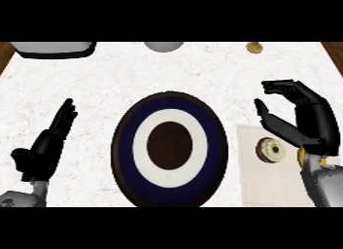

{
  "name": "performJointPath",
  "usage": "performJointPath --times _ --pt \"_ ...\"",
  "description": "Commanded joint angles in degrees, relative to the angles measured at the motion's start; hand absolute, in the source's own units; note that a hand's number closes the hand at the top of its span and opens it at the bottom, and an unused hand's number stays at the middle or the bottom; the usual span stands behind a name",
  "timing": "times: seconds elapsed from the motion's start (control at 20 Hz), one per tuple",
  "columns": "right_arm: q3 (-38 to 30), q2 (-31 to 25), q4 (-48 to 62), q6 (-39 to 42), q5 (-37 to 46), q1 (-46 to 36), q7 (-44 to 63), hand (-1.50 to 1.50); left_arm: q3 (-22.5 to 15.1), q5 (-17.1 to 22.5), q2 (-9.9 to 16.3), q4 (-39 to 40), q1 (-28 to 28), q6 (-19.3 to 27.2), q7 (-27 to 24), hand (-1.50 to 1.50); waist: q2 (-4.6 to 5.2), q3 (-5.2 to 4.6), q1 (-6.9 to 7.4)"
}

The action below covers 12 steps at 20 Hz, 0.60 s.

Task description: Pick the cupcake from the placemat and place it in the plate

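Nothing is moved yet; the cupcake (270, 150) sits on the placemat (264, 187) near the desk's right edge, beside the empty plate (169, 194); right hand (306, 124) hovers spread; left hand (46, 148) rests, fingers straight.

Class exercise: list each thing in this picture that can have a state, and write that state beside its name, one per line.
cupcake: on the placemat, not held.
placemat: flat on the counter, right of the plate.
plate: holds nothing.
right hand: open, fingers curved, above the cupcake, not touching it.
left hand: open, resting at the left.
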Motion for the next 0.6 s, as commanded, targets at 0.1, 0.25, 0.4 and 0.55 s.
performJointPath --times 0.1,0.25,0.4,0.55 --pt "5.73 11.46 -1.22 -12.23 9.62 14.13 -23.16 -1.50 2.36 1.96 0.23 5.07 1.19 -3.35 -2.93 0.00 0.30 0.50 0.31" --pt "8.45 13.92 0.66 -15.08 12.57 19.48 -30.51 -1.50 0.89 -0.29 -2.06 3.97 0.24 -1.44 -1.58 0.00 0.18 0.50 0.84" --pt "7.65 12.66 -4.33 -18.79 14.63 26.41 -32.52 -1.50 5.40 2.40 0.78 9.26 -2.69 -6.20 -3.16 0.00 0.19 0.44 0.08" --pt "5.55 10.59 -11.18 -18.82 13.30 31.41 -30.88 -1.50 2.12 -0.96 -3.23 4.16 -1.10 -1.86 0.05 0.00 0.11 0.46 0.62"
